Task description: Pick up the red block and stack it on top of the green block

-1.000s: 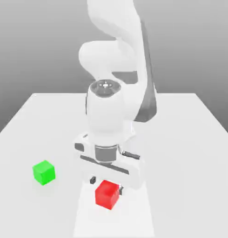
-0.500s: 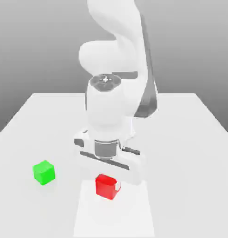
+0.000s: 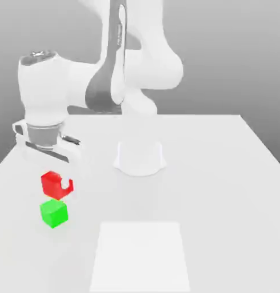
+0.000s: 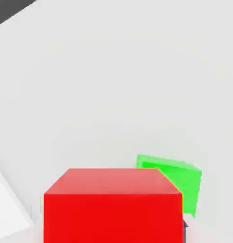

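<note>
The two-finger gripper is clamped on the matte red cube, likely stiff and light, best gripped by opposite flat sides.

Arm: swung to exterior view's left | claw: raised (shut)

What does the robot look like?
The arm is mostly smooth and white, with rounded parts like fat tubes and dark grey bands and panels. The gripper hangs from a wide white block that has a long dark stripe along it.
</note>
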Available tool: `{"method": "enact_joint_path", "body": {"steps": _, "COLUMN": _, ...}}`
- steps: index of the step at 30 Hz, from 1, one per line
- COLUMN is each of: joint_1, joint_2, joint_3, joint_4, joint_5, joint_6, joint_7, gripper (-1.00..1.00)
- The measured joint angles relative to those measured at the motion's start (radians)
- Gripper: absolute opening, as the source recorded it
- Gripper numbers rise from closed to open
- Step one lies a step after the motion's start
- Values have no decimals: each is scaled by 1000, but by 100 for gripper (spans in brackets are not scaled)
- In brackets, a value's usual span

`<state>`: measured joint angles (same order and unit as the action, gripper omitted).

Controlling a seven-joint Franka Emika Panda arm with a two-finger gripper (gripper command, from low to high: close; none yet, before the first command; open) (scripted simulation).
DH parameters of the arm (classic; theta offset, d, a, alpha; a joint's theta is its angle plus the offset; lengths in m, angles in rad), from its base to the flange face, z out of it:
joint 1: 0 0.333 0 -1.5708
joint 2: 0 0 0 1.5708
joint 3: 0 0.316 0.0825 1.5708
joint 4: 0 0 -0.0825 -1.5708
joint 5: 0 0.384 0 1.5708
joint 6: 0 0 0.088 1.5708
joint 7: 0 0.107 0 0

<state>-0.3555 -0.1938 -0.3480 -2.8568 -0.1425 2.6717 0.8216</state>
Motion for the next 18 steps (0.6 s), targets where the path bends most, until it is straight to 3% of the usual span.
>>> {"method": "enact_joint_path", "body": {"steps": 16, "joint_1": 66, "joint_2": 246, "joint_3": -23, "joint_4": 8, "joint_5": 246, "joint_6": 226, "joint_7": -189, "gripper": -100}}
{"method": "enact_joint_path", "body": {"steps": 17, "joint_1": 62, "joint_2": 261, "joint_3": -16, "joint_4": 7, "joint_5": 261, "joint_6": 240, "joint_7": -200, "gripper": 100}}
{"method": "enact_joint_path", "body": {"steps": 18, "joint_1": 62, "joint_2": 261, "joint_3": -16, "joint_4": 7, "joint_5": 261, "joint_6": 240, "joint_7": -200, "gripper": 100}}
